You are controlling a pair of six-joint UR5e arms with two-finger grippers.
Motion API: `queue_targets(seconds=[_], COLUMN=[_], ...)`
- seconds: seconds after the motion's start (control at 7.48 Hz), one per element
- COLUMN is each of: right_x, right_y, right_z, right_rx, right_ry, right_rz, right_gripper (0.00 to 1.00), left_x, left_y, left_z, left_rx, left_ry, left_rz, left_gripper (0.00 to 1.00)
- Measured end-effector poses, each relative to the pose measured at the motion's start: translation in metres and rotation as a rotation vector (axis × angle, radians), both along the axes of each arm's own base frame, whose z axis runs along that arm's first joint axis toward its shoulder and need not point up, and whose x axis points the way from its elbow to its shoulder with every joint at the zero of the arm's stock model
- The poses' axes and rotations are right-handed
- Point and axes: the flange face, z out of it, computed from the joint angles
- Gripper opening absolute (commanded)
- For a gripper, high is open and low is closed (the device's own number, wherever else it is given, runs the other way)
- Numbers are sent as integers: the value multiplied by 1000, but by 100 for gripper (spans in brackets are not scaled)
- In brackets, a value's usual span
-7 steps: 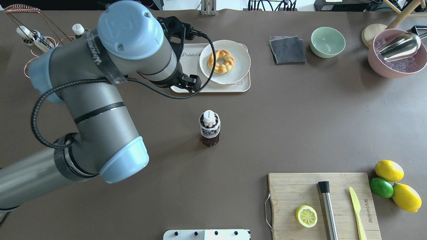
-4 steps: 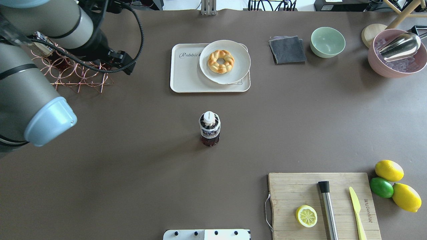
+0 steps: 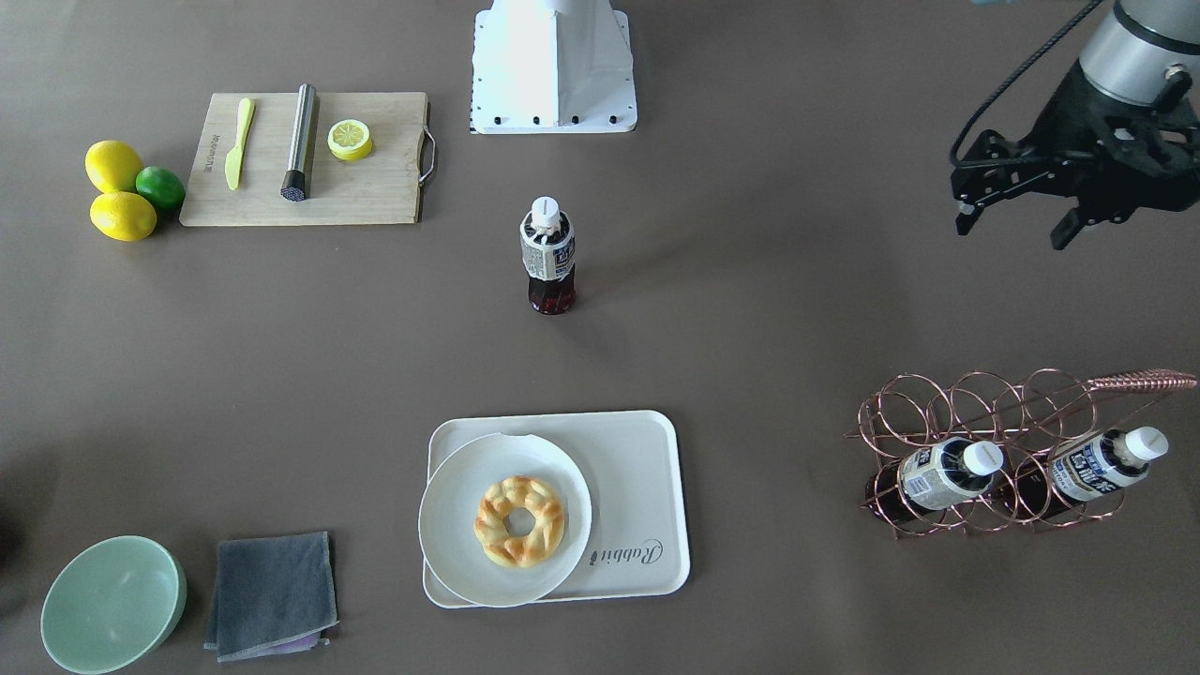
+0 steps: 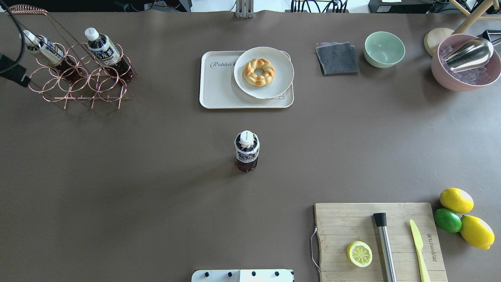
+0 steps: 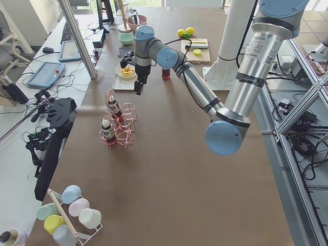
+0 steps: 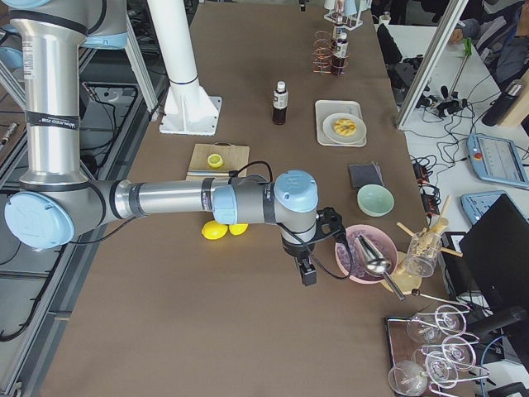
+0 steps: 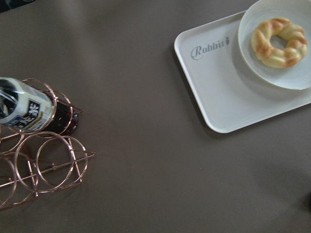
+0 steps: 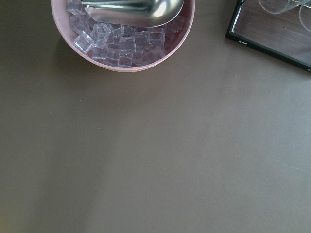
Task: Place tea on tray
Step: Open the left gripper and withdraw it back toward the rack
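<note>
Brown matte tabletop [image 4: 156,196] spans every view, w/ operators' desks beyond it in the side views. At far left a copper wire rack [image 4: 78,80] holds two spare bottles [image 4: 103,49] lying slanted. The left gripper [image 3: 1014,230] hangs in the air at that end of the table, fingers spread and nothing between them. Mid-table, the tea [image 4: 246,150] stands upright on bare surface, cap on, well apart from the tray [image 4: 219,88] beyond it, and the left gripper is moving away from it. The tray's right part is taken by a round plate [image 4: 280,84] w/ a ring pastry [image 4: 259,72]; only the left strip by the script is free. Further right sit a grey cloth [image 4: 337,58], a green bowl [image 4: 384,49] and, nearer the robot, a cutting board [image 4: 340,219]. At far right is a pink bowl [image 4: 440,76] of ice. The right gripper [image 6: 304,266] is low near that bowl, seen only from the side, so I can't tell if it's spread or clenched. Risks, as I judge them: the bottle is tall, narrow and top-light, so a finger clipping it on approach would prob. knock it over and let it roll. A round smooth body could slip if gripped high on the label. The free strip is tight, so a base landing on the rim or against the plate would leave the tea tilted or shove the plate. Also poss.: snagging the rack wires, or grabbing a spare bottle instead.
</note>
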Motion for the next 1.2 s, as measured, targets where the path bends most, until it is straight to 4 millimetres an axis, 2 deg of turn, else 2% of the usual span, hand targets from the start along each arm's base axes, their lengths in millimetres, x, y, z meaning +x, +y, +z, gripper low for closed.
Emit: queue_targets(seconds=[0.27, 0.4, 0.53, 0.67, 1.2], right_x=[-5, -9, -16, -24, -29], right_y=[-1, -2, -4, -7, -10], right_z=[0, 0, 0, -1, -7], right_rx=[0, 1, 0, 2, 15], right_ry=[3, 4, 7, 12, 14], right_rz=[-11, -20, -36, -51, -60], right_gripper=[100, 100, 100, 100, 100], left_x=[-70, -96, -110, -116, -119], left_y=[27, 43, 53, 58, 62], left_z=[81, 112, 128, 132, 139], left_rx=[-51, -75, -104, -134, -162], left_ry=[-20, -14, -11, -10, -12], left_rz=[33, 49, 52, 52, 55], left_gripper=[96, 97, 97, 97, 97])
